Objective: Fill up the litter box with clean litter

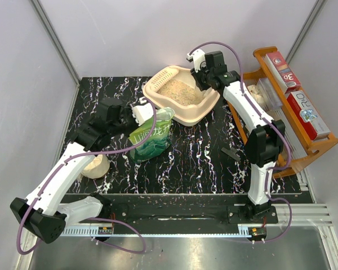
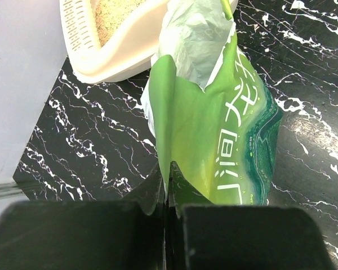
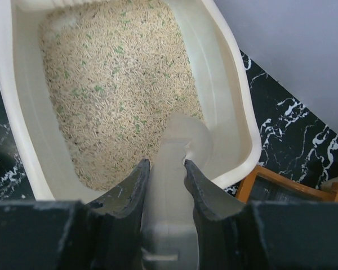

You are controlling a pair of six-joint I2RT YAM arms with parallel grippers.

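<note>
The cream litter box (image 1: 153, 90) sits at the back of the table, with its slotted sieve corner at the far left. Pale tan litter (image 1: 180, 93) covers its floor, as the right wrist view (image 3: 112, 79) shows. My left gripper (image 1: 136, 112) is shut on the edge of a green printed bag (image 1: 151, 135), with the fingers pinched on its fold (image 2: 169, 169). The bag (image 2: 225, 129) lies just in front of the box (image 2: 118, 50). My right gripper (image 3: 166, 163) is shut on a pale plastic handle (image 3: 174, 191) that reaches into the box over its rim (image 3: 236, 112).
An orange wooden rack (image 1: 304, 140) holding boxes stands along the right edge, close to the right arm. A cream tape roll (image 1: 96, 167) lies at the front left under the left arm. A small black part (image 1: 232, 153) lies right of centre. Walls enclose the back and sides.
</note>
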